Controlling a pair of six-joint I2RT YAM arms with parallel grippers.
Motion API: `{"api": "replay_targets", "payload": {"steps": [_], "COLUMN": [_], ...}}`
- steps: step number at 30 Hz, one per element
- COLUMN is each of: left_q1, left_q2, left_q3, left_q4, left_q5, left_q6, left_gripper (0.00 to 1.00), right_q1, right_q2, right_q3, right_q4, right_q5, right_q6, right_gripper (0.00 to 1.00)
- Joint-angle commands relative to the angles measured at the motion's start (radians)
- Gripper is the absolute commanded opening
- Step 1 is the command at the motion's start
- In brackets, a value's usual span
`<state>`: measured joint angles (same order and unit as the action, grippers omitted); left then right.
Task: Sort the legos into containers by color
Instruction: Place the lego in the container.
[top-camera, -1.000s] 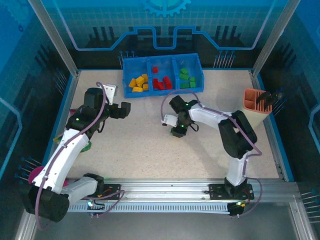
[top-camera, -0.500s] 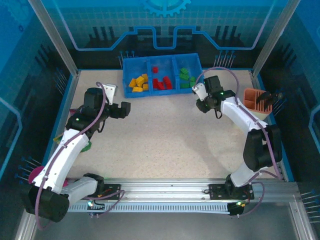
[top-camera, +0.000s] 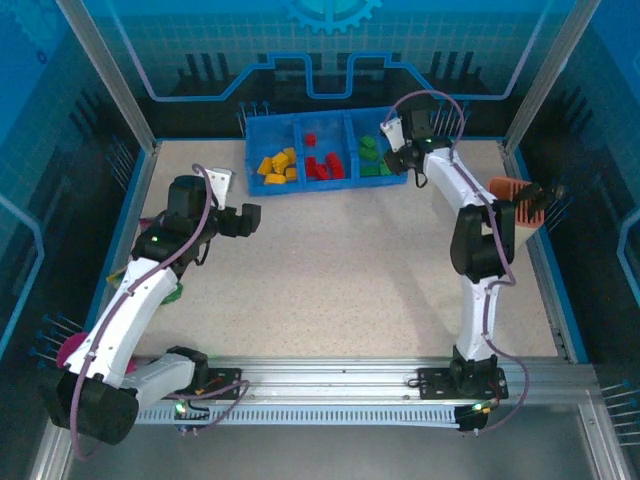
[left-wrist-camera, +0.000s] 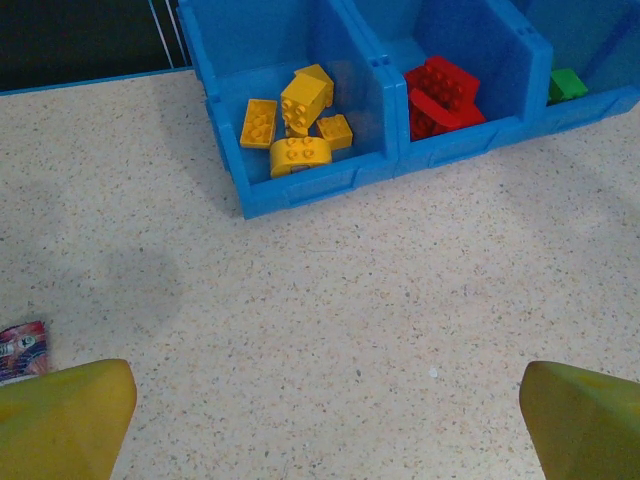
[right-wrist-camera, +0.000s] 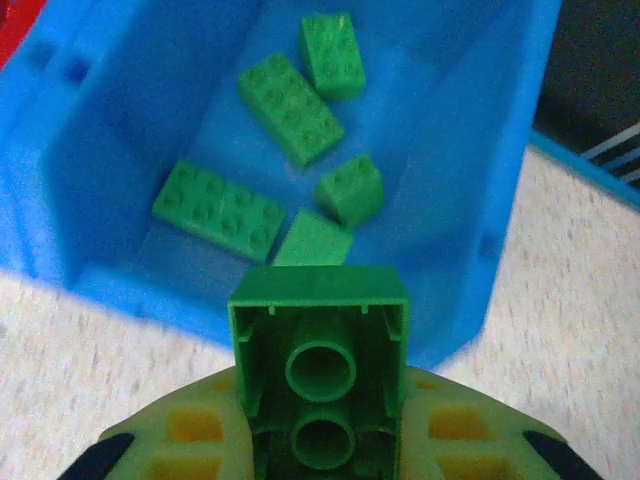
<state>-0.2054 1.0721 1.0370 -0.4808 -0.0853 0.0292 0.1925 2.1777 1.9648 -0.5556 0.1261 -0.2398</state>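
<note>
Surface (top-camera: 330, 280): speckled beige, blue lip (top-camera: 560, 300) round it. Room: blue-lit enclosure, grid-pattern back wall (top-camera: 330, 50), aluminium posts (top-camera: 107, 75) at the corners, aluminium rail (top-camera: 330, 372) along the near edge. Blue tray (top-camera: 300, 190) sits at the far side.

Right fingers (right-wrist-camera: 185, 430) clenched on a green brick (right-wrist-camera: 320, 350), hollow underside facing the wrist camera. The green compartment (right-wrist-camera: 470, 200) is right ahead of them, just past the brick, with several loose green legos (right-wrist-camera: 290, 105) inside.

Left fingers (left-wrist-camera: 60, 420) released, spread wide over the surface. The tray is ahead of them, with orange-yellow legos (left-wrist-camera: 295, 125) in its left compartment and red legos (left-wrist-camera: 440, 95) in the middle one. Printed packet (left-wrist-camera: 22, 350) just beside the left-hand pad.

Orange-pink slotted holder (top-camera: 505, 188) right of the right fingers, at the surface edge.
</note>
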Motion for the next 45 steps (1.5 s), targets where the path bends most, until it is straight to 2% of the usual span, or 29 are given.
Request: {"api": "replay_targets", "payload": {"steps": [1,7,9,17,24,32,34,37,42,45], "left_q1": [0.009,0.009,0.009,0.009,0.009,0.009,0.009,0.009,0.009,0.009], "left_q2": [-0.012,0.018,0.024,0.068,0.079,0.088,0.089,0.095,0.114,0.107], "left_q3": [0.004,0.019,0.021,0.039,0.042,0.053,0.054,0.048,0.061,0.058], "left_q4": [0.009,-0.001,0.003,0.001,0.008,0.007,0.008,0.016,-0.008,-0.002], "left_q5": [-0.020,-0.026,-0.033,-0.027,-0.027,-0.025,-0.027,-0.029,-0.024,-0.021], "left_q6": [0.018,0.023,0.024,0.023,0.018,0.015,0.014,0.011,0.009,0.005], "left_gripper": [0.99,0.99,0.99,0.99,0.99,0.99,0.99,0.99,0.99,0.99], "right_q1": [-0.007,0.002,0.008,0.034,0.057,0.060,0.059,0.060,0.061,0.061], "right_q2": [0.121,0.396,0.441,0.445,0.526,0.578,0.579,0.579,0.565,0.555], "right_q3": [0.172,0.563,0.624,0.533,0.536,0.566,0.566,0.568,0.571,0.569], "right_q4": [-0.016,-0.099,-0.071,0.157,0.370,0.446,0.453,0.454,0.450,0.454], "right_q5": [-0.025,0.021,0.055,0.109,0.227,0.240,0.243,0.243,0.236,0.239], "right_q6": [-0.014,-0.078,-0.114,-0.258,-0.459,-0.513,-0.518,-0.529,-0.547,-0.547], "right_gripper": [0.14,0.14,0.15,0.21,0.26,0.33,0.37,0.52,0.62,0.64]}}
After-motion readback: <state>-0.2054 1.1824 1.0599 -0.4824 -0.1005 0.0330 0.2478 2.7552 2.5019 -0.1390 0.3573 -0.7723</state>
